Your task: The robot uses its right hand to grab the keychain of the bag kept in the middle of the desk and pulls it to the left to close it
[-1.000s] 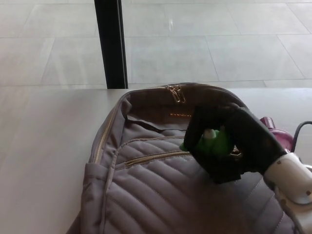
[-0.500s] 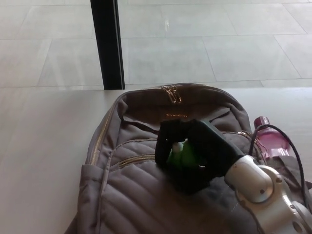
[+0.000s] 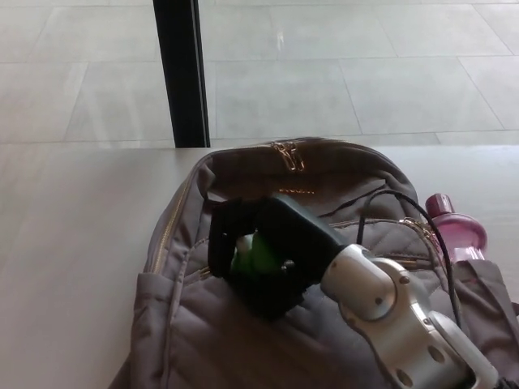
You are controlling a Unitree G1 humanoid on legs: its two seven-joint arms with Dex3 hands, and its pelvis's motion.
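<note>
Filling the middle of the table point(image 3: 65, 243) is the bag point(image 3: 195, 340), a grey-mauve backpack lying on its back. Its front is quilted in diagonal lines, gold zip teeth run up its left edge, and a pair of gold pulls point(image 3: 289, 154) sits at the very top. Across it from the lower right comes the silver right arm point(image 3: 389, 308), a black cable point(image 3: 418, 212) looping over it. And there's the black right hand point(image 3: 263, 251), moving left over the front pocket towards the bag's left half. Fingers curled in tight, clamped on the bright green keychain point(image 3: 250, 261) (only a sliver of green shows between them). Room to move: bare table lies wide open to the left of the bag. The table's far edge runs just behind the bag's top, and a black post point(image 3: 180, 73) stands on the tiled floor point(image 3: 365, 73) beyond. On the right, a pink bottle point(image 3: 458, 232) sits snug against the bag's side.
</note>
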